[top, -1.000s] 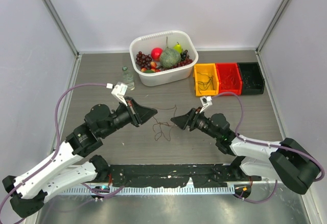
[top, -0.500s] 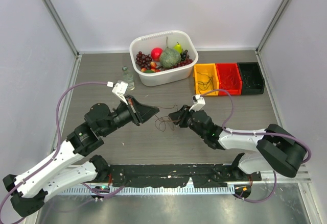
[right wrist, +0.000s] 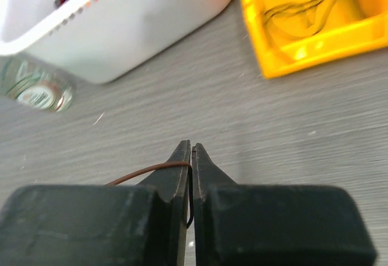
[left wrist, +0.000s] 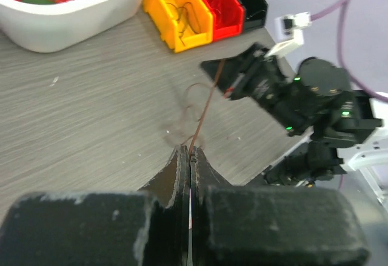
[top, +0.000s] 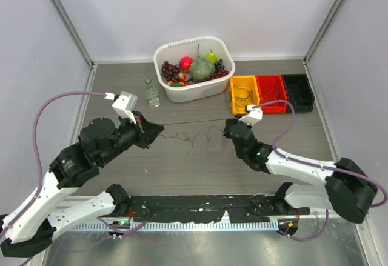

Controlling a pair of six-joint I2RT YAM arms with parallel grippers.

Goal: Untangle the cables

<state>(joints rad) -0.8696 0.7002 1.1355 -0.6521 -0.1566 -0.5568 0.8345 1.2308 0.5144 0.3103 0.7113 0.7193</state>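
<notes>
The cables (top: 193, 137) are thin reddish wires drawn out in a loose, wavy line across the table's middle, between my two grippers. My left gripper (top: 159, 129) is shut on their left end. In the left wrist view the red wire (left wrist: 205, 111) runs from the closed tips (left wrist: 190, 151) toward the right arm. My right gripper (top: 227, 128) is shut on the other end. The right wrist view shows a brown-red wire (right wrist: 145, 171) leaving the closed tips (right wrist: 191, 148) to the left, with a dark strand pinched between the jaws.
A white tub (top: 182, 93) of fruit stands at the back, with a small clear bottle (top: 151, 91) to its left. A yellow bin (top: 244, 94) holding thin wires, a red bin (top: 271, 92) and a black bin (top: 298, 91) sit at the back right.
My right gripper has closed on the cables. My left arm has drawn back to the left, and the looped bundle has stretched into a long line between the grippers.
</notes>
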